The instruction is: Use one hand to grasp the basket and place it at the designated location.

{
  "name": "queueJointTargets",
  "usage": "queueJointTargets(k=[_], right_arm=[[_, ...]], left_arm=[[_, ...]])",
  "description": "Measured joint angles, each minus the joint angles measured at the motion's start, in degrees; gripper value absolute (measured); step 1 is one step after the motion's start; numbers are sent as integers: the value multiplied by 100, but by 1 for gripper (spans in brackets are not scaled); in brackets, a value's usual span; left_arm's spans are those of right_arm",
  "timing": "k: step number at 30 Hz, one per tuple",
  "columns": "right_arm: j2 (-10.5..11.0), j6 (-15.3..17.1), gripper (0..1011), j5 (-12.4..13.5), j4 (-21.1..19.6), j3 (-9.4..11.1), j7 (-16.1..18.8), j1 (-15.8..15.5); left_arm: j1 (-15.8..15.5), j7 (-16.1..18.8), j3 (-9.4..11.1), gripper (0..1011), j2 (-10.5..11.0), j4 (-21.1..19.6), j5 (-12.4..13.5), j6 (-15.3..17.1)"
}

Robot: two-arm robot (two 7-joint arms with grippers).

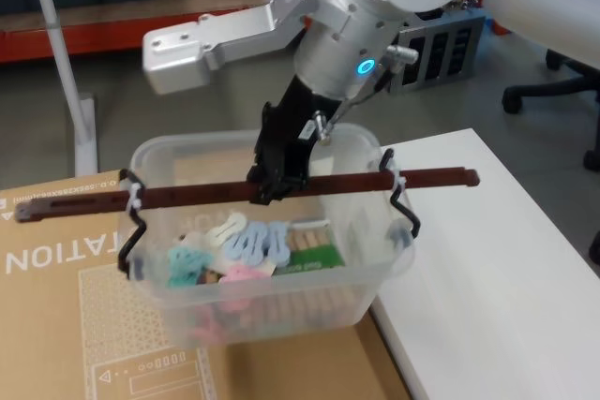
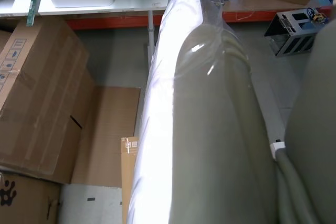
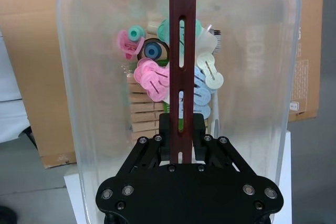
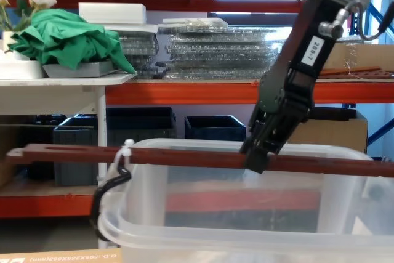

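The basket is a clear plastic bin with pastel clips and wooden pegs inside. Its thin reddish-brown bar handle runs across the top, tied to black wire hooks at both ends. My right gripper reaches down from above and is shut on the middle of that bar. In the right wrist view the black fingers clamp the handle over the basket and its clips. The chest view shows the gripper on the bar above the basket's rim.
Under the basket's left side lies a flat cardboard box; a white table extends to the right. Dark blue crates sit under orange shelving behind. An office chair stands at the far right. More cardboard boxes are on the floor.
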Motion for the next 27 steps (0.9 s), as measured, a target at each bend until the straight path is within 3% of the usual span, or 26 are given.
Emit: queueJointTargets(k=[13,27], right_arm=[[-65,-36,235,5,-305,-199,-102,17],[19,284,235,-404,-667,-438,-455,-137]], left_arm=[[0,0,-5,0,0,0,1,0],[0,0,0,0,0,0,1,0]])
